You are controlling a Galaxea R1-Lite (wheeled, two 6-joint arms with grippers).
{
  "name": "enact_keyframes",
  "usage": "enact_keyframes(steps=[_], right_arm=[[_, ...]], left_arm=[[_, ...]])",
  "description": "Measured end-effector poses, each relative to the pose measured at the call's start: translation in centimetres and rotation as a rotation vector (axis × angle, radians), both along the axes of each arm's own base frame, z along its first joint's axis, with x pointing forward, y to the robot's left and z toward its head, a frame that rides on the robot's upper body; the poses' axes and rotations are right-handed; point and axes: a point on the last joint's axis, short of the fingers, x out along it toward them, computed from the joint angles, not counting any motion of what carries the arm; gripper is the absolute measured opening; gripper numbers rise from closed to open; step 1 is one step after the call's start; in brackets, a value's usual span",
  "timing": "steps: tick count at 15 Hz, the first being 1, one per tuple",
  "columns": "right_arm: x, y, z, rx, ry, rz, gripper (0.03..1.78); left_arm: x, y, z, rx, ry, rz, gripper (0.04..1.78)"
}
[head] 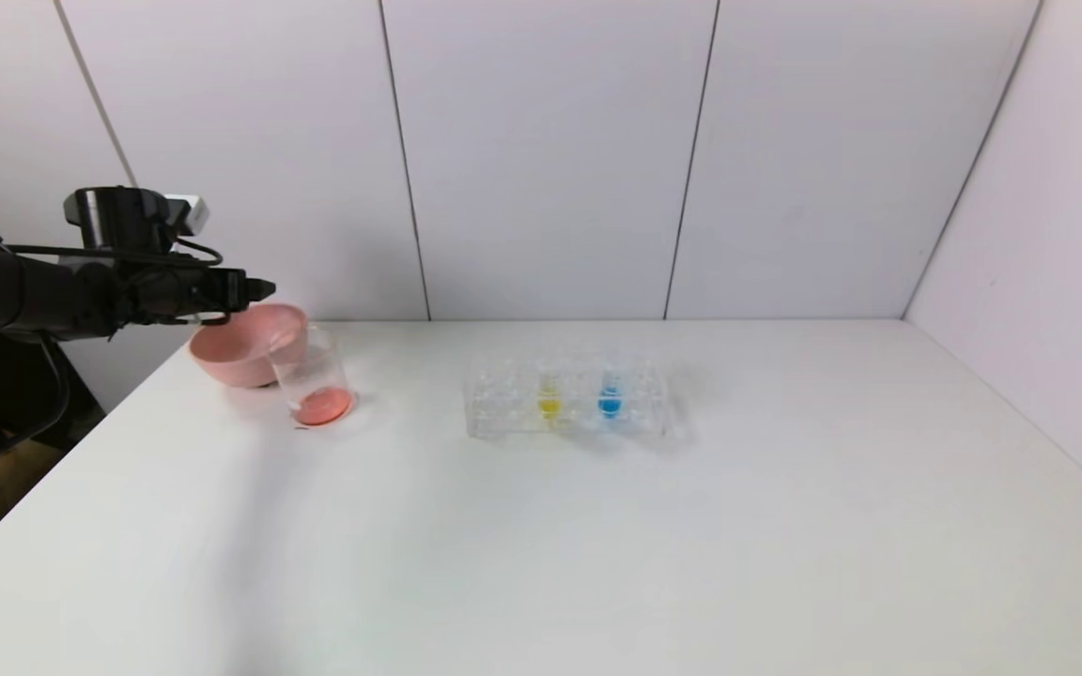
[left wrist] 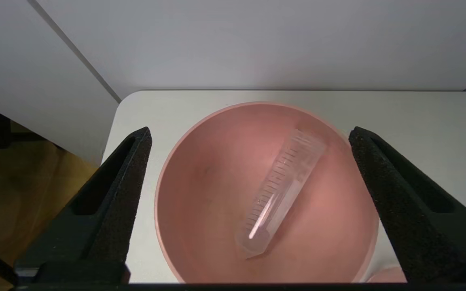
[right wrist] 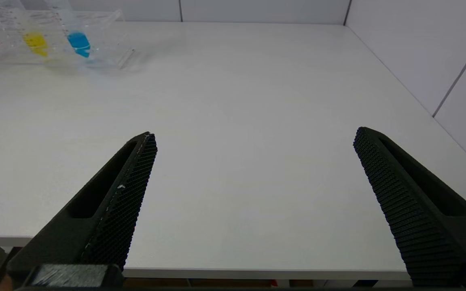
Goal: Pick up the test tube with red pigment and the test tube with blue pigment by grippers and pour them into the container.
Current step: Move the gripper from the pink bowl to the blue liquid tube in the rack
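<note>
I have the white bench (head: 541,545) filling the lower part of the head view, and everything I care about sits along its far edge.

The clear rack (head: 567,406) stands at centre frame, keeping the tubes upright so they do not spill. In it I see the test tube with blue pigment (head: 610,402) beside a yellow tube (head: 548,404).

At upper left, the pink bowl (head: 245,345) sits touching or just behind the container (head: 312,380), which already carries a red-orange pool at its bottom (so I judge the red half of the pour done).

My left pincer (head: 255,286) hovers over the bowl with its jaws spread wide and nothing between them. In its wrist view the test tube with red pigment (left wrist: 281,192) lies on its side inside the bowl, drained and clear; the bowl looks like the place for spent tubes.

My right pincer (right wrist: 253,178) waits low near the bench's near edge, jaws wide apart and empty, with the rack at the upper left of its own view. The blue tube is on its side of the rack, so I judge it the natural arm for that tube.
</note>
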Motion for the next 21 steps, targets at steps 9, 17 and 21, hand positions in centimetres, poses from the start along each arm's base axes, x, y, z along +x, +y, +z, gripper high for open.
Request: enact_keyframes(steps=[9, 17, 21], right_arm=[[0.0, 0.0, 0.0, 0.0, 0.0, 0.0, 1.77], [0.0, 0.0, 0.0, 0.0, 0.0, 0.0, 1.77], [0.0, 0.0, 0.0, 0.0, 0.0, 0.0, 1.77]], left_arm=[[-4.2, -2.8, 4.2, 0.035, -0.129, -0.043, 1.78], [-11.3, -6.8, 8.6, -0.044, -0.198, -0.122, 1.78], [-15.2, -10.1, 9.5, -0.084, -0.207, -0.22, 1.78]])
